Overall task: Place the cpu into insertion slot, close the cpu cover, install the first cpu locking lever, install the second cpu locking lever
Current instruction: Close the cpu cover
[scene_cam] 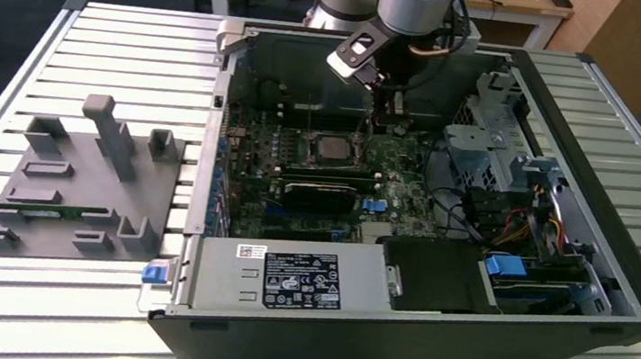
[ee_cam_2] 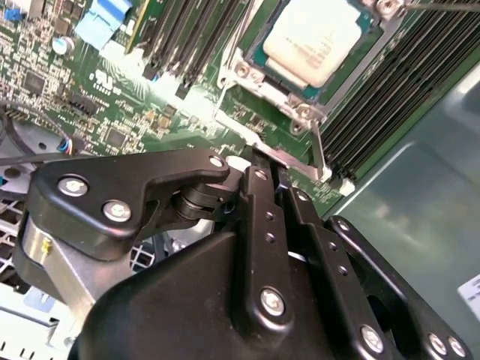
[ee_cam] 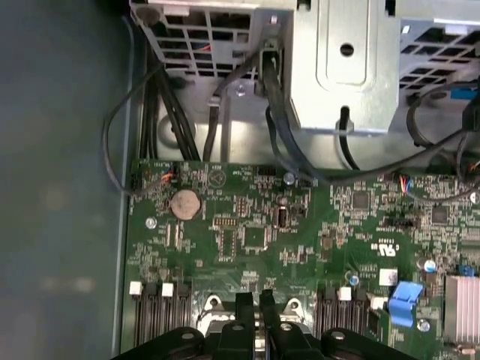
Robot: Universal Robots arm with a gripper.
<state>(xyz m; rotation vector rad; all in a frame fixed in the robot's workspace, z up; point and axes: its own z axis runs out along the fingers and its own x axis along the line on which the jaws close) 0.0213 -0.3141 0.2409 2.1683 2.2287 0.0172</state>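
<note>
The arm (scene_cam: pixel 412 0) is made of smooth, silver-grey round tubes. A pale boxy block (scene_cam: pixel 353 56) is mounted at its wrist, next to a loop of thin black and orange cables (scene_cam: pixel 432 51). The gripper (ee_cam_2: pixel 268 166) is matt black, built of flat link bars with rounded ends, pinned together by bright silver screws (ee_cam_2: pixel 271 301); some of these are large with socket heads, others tiny and set in rows. A dull metal cylinder (ee_cam_2: pixel 36 244) with a small yellow mark sits at its side.
</note>
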